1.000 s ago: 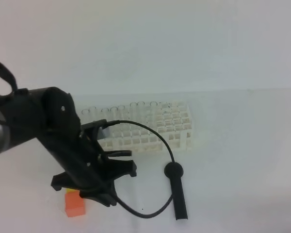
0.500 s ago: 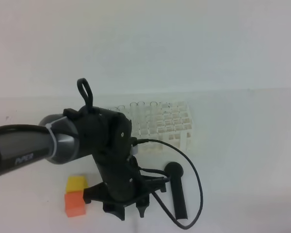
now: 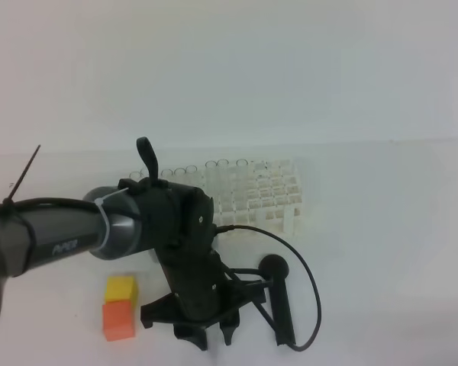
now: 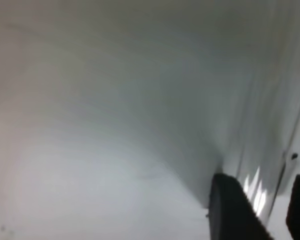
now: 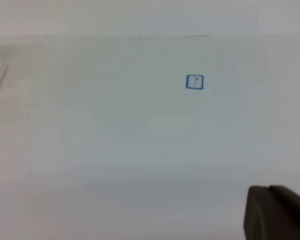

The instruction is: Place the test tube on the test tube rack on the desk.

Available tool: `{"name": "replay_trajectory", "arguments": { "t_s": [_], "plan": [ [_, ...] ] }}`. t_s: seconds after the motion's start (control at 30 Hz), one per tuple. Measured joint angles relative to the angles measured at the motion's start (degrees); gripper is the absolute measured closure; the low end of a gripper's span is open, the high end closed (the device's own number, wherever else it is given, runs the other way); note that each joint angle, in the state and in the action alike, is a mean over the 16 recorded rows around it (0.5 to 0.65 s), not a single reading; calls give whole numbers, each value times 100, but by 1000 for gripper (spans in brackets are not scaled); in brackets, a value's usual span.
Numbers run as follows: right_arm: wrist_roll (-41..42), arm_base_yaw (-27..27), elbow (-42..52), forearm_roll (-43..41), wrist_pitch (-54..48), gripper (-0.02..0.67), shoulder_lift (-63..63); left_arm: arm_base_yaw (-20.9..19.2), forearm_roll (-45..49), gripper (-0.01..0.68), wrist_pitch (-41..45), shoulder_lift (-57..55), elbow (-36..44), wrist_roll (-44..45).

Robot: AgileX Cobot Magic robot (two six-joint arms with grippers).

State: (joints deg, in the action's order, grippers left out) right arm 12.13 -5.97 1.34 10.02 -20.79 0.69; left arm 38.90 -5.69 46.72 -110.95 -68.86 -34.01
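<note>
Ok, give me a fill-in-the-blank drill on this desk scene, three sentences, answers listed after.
1. The small yellow cube sits directly behind a cube coloured ____.
2. The white plastic grid rack stands behind the ____ round-headed stick lying on the plain white desk.
3. The left gripper points down at the desk between the cubes and the ____.

Missing words: orange; black; stick
</note>
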Motion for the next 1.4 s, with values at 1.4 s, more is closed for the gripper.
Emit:
{"name": "replay_trajectory", "arguments": {
  "t_s": [1.4],
  "plan": [
    [-3, 46, 13, 391, 348, 650, 0, 0, -7533, 562, 1263, 4393, -197, 9974]
  ]
}}
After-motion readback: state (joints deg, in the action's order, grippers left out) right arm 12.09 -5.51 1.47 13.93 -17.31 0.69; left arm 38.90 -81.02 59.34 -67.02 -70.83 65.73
